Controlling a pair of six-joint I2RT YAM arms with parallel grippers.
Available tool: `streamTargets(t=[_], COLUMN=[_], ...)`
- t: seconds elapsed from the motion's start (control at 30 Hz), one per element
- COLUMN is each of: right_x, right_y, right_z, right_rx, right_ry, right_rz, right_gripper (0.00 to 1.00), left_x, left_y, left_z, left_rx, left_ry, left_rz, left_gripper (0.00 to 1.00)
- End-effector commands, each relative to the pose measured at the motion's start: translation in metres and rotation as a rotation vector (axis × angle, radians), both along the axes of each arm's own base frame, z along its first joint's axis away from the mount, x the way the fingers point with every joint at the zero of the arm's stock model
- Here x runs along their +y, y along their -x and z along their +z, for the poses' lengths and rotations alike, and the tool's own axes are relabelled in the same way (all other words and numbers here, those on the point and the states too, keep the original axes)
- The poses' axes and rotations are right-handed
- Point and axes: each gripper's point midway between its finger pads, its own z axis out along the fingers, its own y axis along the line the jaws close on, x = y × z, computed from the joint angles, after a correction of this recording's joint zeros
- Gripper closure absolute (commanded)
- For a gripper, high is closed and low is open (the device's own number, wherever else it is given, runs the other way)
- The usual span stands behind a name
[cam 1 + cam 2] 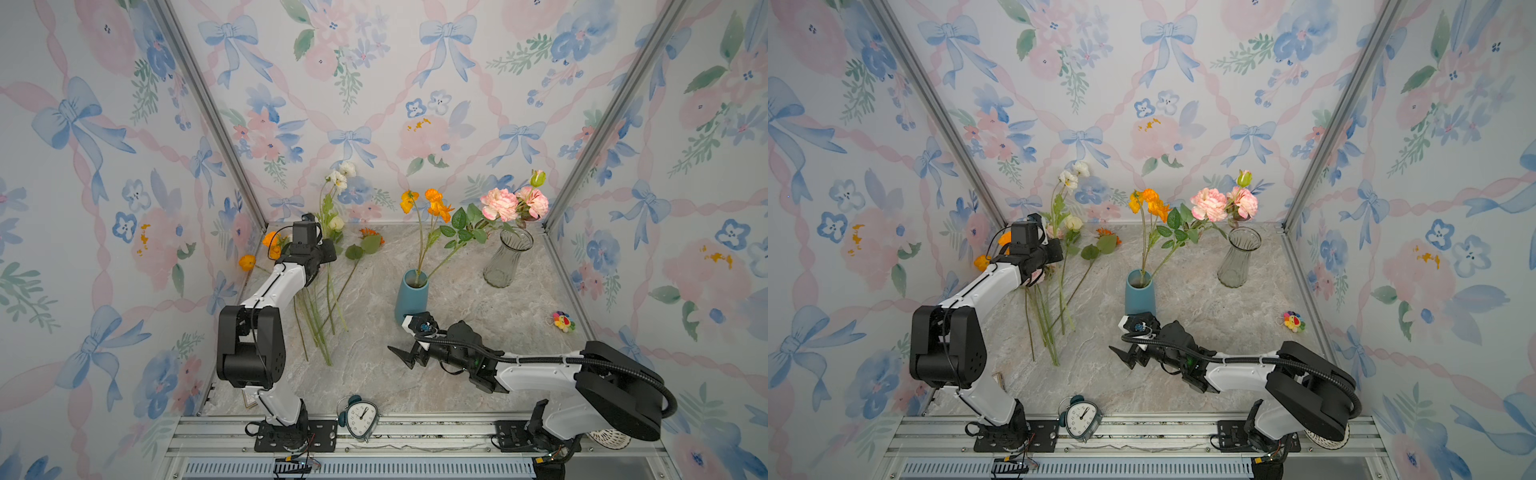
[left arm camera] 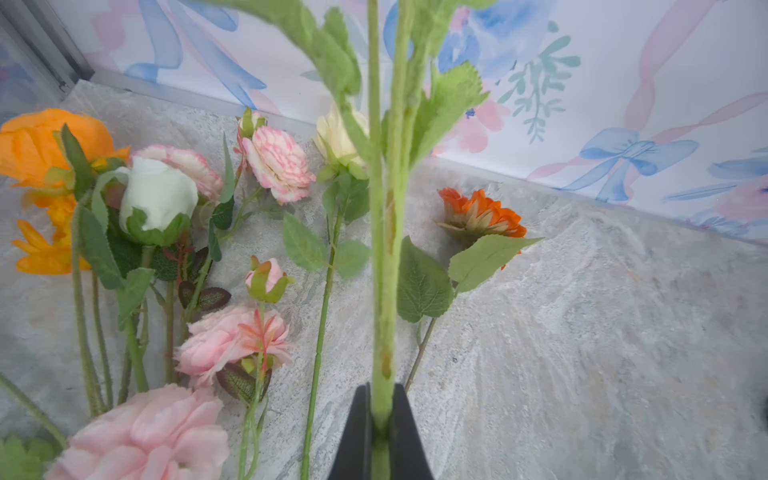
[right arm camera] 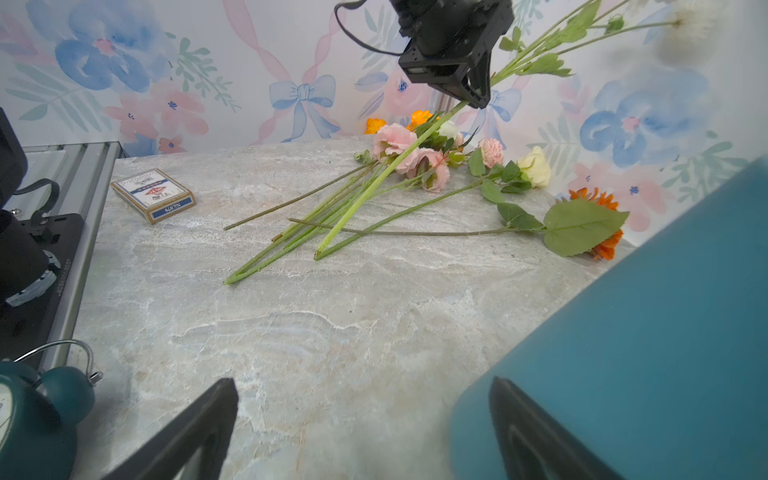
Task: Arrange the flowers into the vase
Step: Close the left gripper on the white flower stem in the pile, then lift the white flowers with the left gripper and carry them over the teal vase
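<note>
Now my left gripper (image 2: 380,419) is clenched on a white-bloomed stem (image 2: 384,249), which runs from 12 to 6 o'clock in a top view. The blue vase (image 1: 411,295) lies between 3 and 4 o'clock from it, just beside my right gripper (image 3: 361,386), jaws spread and empty. Both wrist views show the pinch; the other flowers (image 2: 232,345) lie on the table (image 2: 582,332).

Stem (image 2: 381,249) blurred; cropped (top edge)

- The white-and-black left arm (image 1: 270,286) reaches up and back from its base. Its black left pincer (image 2: 380,399) is clamped on a fuzzy green flower stem (image 2: 384,249).
- The white-and-black right arm (image 1: 536,370) stretches low toward the middle — its black right pincer (image 3: 361,381) has its jaws spread wide.
</note>
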Motion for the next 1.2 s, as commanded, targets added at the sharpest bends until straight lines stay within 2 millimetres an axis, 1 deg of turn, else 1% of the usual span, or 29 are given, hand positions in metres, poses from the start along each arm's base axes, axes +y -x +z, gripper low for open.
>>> streamTargets(t=[0.0,0.07,0.13,0.27,0.37,0.47,0.53,0.63,0.7,0.87,0.93,1.0,1.07,1.17], right_x=[-0.018,-0.029,-0.041,-0.061,-0.075,-0.087,-0.092,-0.098,-0.098,-0.096,-0.096,-0.096,-0.096,-0.096], right_y=[-0.004,-0.008,-0.016,-0.028,-0.035,-0.039,-0.041,-0.043,-0.043,-0.042,-0.041,-0.042,-0.042,-0.042], right_z=[0.027,0.034,0.035,0.038,0.042,0.045,0.047,0.049,0.049,0.05,0.05,0.05,0.05,0.05], right_rx=[-0.066,-0.073,-0.072,-0.079,-0.07,-0.067,-0.06,-0.049,-0.039,-0.046,-0.047,-0.046,-0.045,-0.045], right_ry=[-0.047,-0.062,-0.067,-0.118,-0.147,-0.169,-0.18,-0.207,-0.212,-0.214,-0.21,-0.211,-0.211,-0.21], right_rz=[-0.078,-0.129,-0.201,-0.306,-0.372,-0.406,-0.415,-0.412,-0.402,-0.377,-0.376,-0.379,-0.376,-0.375], right_gripper=[0.03,0.03,0.03,0.03,0.03,0.03,0.03,0.03,0.03,0.03,0.03,0.03,0.03,0.03], left_x=[-0.005,-0.01,-0.021,-0.064,-0.076,-0.083,-0.087,-0.094,-0.102,-0.131,-0.141,-0.149,-0.159,-0.168], left_y=[0.012,0.034,0.061,0.113,0.135,0.152,0.161,0.17,0.168,0.161,0.158,0.155,0.151,0.15], left_z=[0.055,0.097,0.134,0.207,0.248,0.279,0.294,0.31,0.316,0.319,0.32,0.318,0.311,0.301], left_rx=[-0.227,-0.42,-0.575,-0.799,-0.885,-0.973,-1.026,-1.088,-1.101,-1.14,-1.144,-1.138,-1.127,-1.133], left_ry=[0.069,0.094,0.082,0.045,0.115,0.24,0.313,0.407,0.427,0.42,0.388,0.361,0.325,0.282], left_rz=[-0.017,-0.027,-0.036,-0.085,-0.074,-0.074,-0.071,-0.066,-0.068,-0.09,-0.092,-0.098,-0.111,-0.12], left_gripper=[1.0,1.0,1.0,1.0,1.0,1.0,1.0,1.0,1.0,1.0,1.0,1.0,1.0,1.0])
